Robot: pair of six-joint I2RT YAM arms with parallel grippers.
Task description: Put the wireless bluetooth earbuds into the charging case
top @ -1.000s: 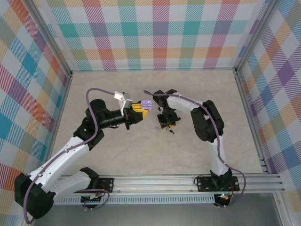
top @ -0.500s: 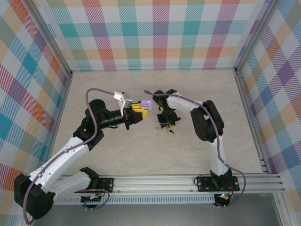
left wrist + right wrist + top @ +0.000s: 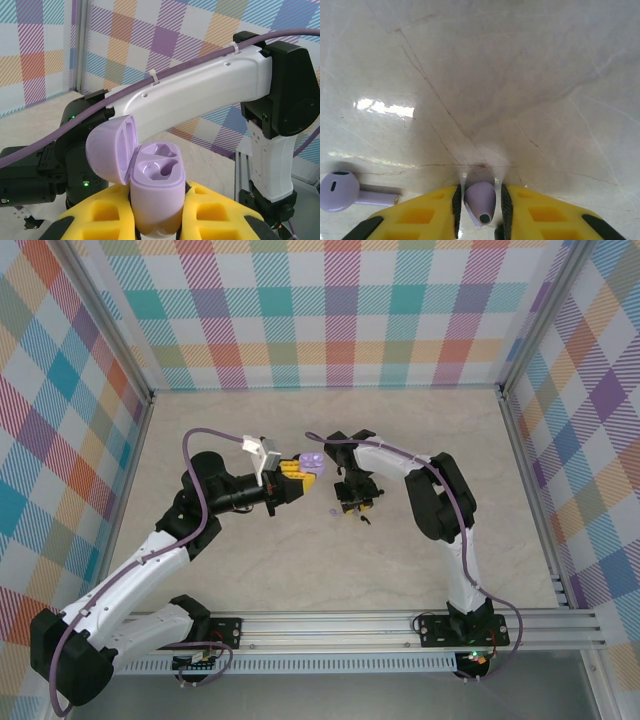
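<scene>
My left gripper point(image 3: 157, 220) clamps the open case point(image 3: 156, 180); right gripper's open fingers straddle one earbud point(image 3: 480, 199), not yet gripping it.

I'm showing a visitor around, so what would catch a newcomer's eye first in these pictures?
The open pale lilac plastic charging case stands out, clamped in the left gripper mid-table, lid flipped back and both wells empty. Beside it the right gripper straddles a small pale lilac earbud over the pale marble-patterned table, and a second lilac earbud lies loose on the table nearby.
</scene>
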